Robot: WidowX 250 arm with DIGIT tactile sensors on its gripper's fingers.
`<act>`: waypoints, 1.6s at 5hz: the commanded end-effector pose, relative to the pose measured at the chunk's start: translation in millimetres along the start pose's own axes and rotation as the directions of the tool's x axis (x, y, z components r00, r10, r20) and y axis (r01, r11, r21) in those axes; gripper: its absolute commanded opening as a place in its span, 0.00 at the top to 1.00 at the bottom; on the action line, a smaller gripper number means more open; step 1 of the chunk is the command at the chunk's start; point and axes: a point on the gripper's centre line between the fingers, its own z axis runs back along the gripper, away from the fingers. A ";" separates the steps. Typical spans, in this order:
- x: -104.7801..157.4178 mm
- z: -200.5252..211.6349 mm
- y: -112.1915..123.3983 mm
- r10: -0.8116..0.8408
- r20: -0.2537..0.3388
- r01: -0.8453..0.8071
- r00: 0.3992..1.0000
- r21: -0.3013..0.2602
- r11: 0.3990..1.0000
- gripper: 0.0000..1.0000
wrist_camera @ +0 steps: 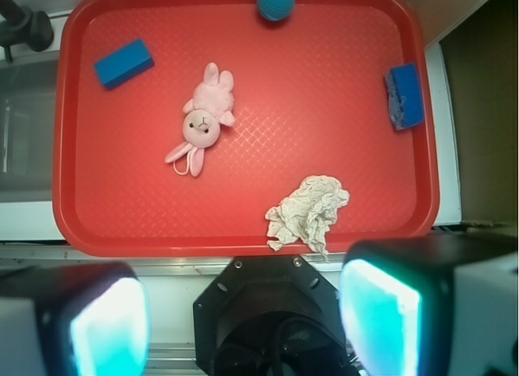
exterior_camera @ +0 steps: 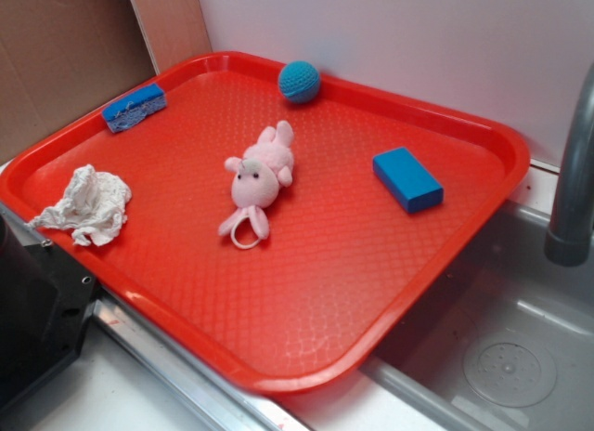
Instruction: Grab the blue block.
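- White worktop and a steel sink (exterior_camera: 506, 357) carry a red tray (wrist_camera: 243, 230).
- In the wrist view the hand (wrist_camera: 243, 315) sits at 6 o'clock, below the tray's near rim, its fingers (wrist_camera: 381, 315) spread wide with nothing between them.
- From the hand, the blue block (wrist_camera: 123, 63) lies flat toward 11 o'clock, well apart, near the tray's far left corner.
- Pink plush toy (wrist_camera: 203, 121) lies at mid-tray; a crumpled white cloth (wrist_camera: 308, 210) rests nearest the hand.
- Blue sponge (wrist_camera: 404, 96) sits by the 2 o'clock rim, and a blue crocheted ball (wrist_camera: 276, 2) at 12.
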 end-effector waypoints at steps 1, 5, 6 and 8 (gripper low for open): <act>0.0 0.0 0.0 0.000 0.000 0.000 1.000 0.000 1.000 0.00; 40.4 -15.3 -18.1 0.529 -0.024 -0.530 0.848 -0.042 0.847 0.00; 60.9 -30.6 -36.8 0.654 -0.023 -0.655 0.756 -0.051 0.754 0.00; 95.9 -73.2 -76.9 0.807 0.014 -0.803 0.591 -0.087 0.590 0.00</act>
